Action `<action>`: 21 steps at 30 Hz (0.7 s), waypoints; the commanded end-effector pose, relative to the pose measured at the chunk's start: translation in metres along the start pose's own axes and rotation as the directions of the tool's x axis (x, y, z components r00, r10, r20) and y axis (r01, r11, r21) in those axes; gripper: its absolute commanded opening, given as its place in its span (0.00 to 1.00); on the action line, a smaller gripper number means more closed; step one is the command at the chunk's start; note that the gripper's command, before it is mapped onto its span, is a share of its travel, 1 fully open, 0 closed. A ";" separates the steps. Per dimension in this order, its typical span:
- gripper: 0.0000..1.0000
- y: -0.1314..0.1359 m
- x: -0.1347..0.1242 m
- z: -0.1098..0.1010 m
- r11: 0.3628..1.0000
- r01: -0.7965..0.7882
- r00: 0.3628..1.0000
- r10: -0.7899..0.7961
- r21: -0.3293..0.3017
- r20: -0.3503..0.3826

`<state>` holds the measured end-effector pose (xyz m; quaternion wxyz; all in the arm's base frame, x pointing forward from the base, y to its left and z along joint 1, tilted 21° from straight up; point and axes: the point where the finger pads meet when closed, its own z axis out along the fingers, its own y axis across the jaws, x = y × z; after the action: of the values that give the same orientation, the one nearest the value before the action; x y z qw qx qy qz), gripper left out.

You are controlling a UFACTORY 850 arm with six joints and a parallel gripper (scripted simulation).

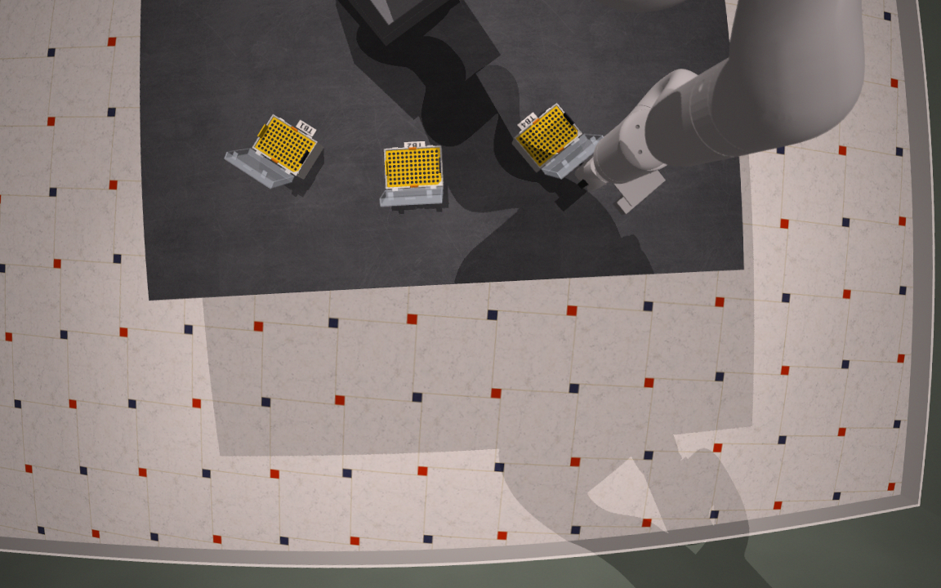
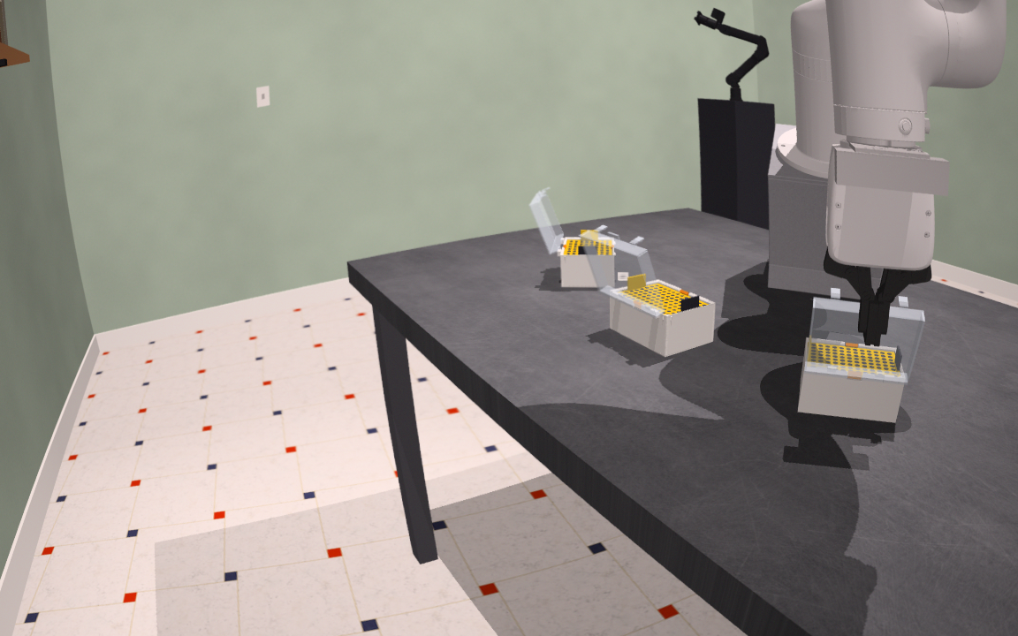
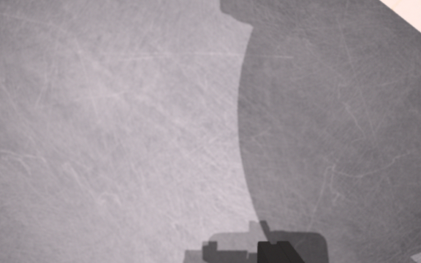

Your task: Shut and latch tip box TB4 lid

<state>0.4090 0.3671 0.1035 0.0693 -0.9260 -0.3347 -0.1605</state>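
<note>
Tip box TB4 (image 1: 546, 136) stands flat at the right of the dark bench, its yellow tip rack uncovered; it is the nearest box in the exterior view (image 2: 851, 381). Its clear lid (image 2: 862, 334) stands about upright on the hinge side. My gripper (image 2: 874, 336) (image 1: 581, 181) is shut on nothing and points down, with its fingertips below the lid's top edge, just behind the lid on the side away from the rack. I cannot tell whether it touches the lid. The wrist view shows only bench surface, shadows, my dark fingertips (image 3: 279, 253), a corner of pale floor and a light sliver at the bottom right.
TB2 (image 1: 412, 167) stands mid-bench and TB1 (image 1: 282, 144) at the left, both with lids open (image 2: 659, 314) (image 2: 584, 259). The arm's grey base (image 2: 797, 229) and a black stand (image 2: 734, 158) are at the back. The bench's right edge (image 1: 742, 219) is close to my gripper.
</note>
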 end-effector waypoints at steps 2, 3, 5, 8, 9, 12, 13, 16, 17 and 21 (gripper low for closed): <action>0.00 0.000 -0.006 -0.001 0.999 0.001 1.000 -0.001 -0.036 -0.012; 0.00 0.000 -0.007 -0.001 0.999 0.001 1.000 -0.001 -0.036 -0.012; 0.00 0.000 -0.010 -0.002 0.999 0.001 1.000 -0.001 -0.036 -0.012; 0.00 0.000 -0.014 -0.002 0.999 0.001 1.000 -0.001 -0.036 -0.012; 0.00 0.000 -0.015 -0.002 0.999 0.001 1.000 -0.001 -0.036 -0.012; 0.00 0.000 -0.018 -0.003 0.999 0.001 1.000 -0.001 -0.036 -0.012; 0.00 0.000 -0.018 -0.003 0.999 0.001 1.000 -0.001 -0.036 -0.012; 0.00 0.000 -0.022 -0.003 0.999 0.001 1.000 -0.001 -0.036 -0.012; 0.00 0.000 -0.023 -0.003 0.999 0.001 1.000 -0.001 -0.036 -0.012; 0.00 0.000 -0.028 -0.004 0.999 0.001 1.000 -0.001 -0.036 -0.012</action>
<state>0.3899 0.3514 0.0978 0.0676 -0.9252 -0.3343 -0.1660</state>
